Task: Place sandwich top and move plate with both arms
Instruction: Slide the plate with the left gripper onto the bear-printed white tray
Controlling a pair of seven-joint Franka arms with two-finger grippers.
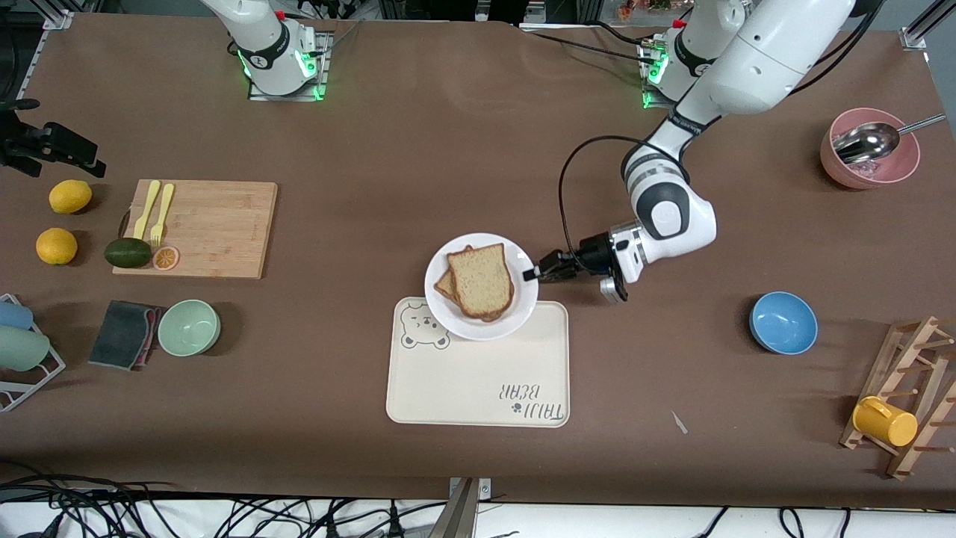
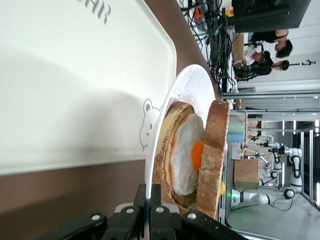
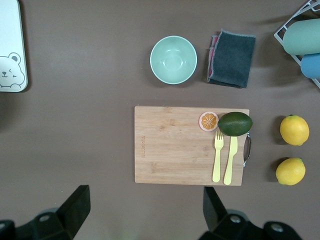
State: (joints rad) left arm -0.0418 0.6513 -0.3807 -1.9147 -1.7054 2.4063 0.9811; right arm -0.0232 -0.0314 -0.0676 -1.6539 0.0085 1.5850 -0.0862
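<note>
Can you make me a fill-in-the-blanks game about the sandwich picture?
1. The sandwich top lies on the fried ____.
2. The left end effector is shut on the rim of the ____.
3. The right end effector hangs open over the wooden cutting ____.
4. The white plate is held partly above the cream tray printed with a ____.

Missing words: egg, plate, board, bear

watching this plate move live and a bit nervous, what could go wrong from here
1. Only the left end effector is shut on the plate rim; a one-sided hold could tip the plate.
2. The sandwich top sits loose and offset over the egg slice, so it may slide off if the plate tilts.
3. The plate overlaps the bear-print tray edge and might catch on it. The right end effector waits open over the cutting board.
</note>
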